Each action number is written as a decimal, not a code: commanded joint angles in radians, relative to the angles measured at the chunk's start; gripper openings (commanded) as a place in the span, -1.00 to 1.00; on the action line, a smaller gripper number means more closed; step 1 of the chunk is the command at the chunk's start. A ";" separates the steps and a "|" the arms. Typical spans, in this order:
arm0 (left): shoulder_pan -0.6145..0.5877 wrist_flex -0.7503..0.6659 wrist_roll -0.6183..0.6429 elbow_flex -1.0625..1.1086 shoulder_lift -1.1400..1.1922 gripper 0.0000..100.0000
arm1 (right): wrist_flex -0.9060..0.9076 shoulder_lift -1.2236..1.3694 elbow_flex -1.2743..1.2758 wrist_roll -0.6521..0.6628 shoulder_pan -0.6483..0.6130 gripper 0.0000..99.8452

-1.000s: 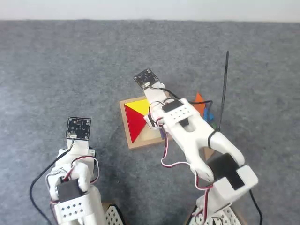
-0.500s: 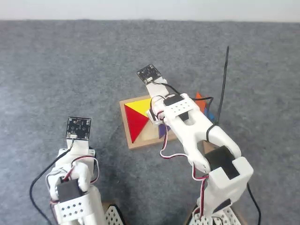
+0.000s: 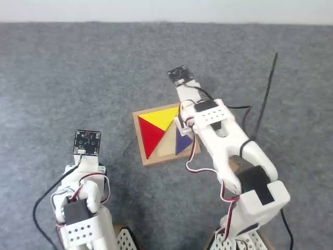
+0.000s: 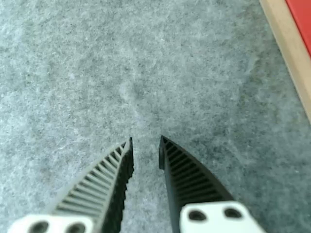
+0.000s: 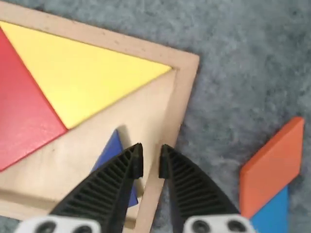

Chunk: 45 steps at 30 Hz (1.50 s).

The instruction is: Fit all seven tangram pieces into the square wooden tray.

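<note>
Progress, finally: a second ago the right arm was parked right over the middle of the wooden tray and I couldn't see what it was doing. Now it has swung to the right, and a dark blue triangle is lying in the tray's near-right part. That makes three in, next to the yellow triangle along the far side and the red triangle on the left. My read is that it just dropped that one off, so four are still to go and the bare wood between the pieces needs filling.

The right gripper hangs over the tray's right rim, just beside the blue triangle. Its jaws are pulled almost together with only a sliver of gap and nothing between them. On the grey carpet just right of the tray are an orange parallelogram and a light blue piece, touching each other, so I'd guess one of those is next.

The left arm hasn't budged. It's folded up at the near left, well apart from the tray, and the left gripper points at bare carpet, jaws nearly closed and empty too.
</note>
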 commanded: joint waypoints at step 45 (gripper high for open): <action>-0.006 0.006 -0.009 -0.007 -0.012 -0.83 | 0.395 0.134 -0.400 -0.014 -0.064 -0.18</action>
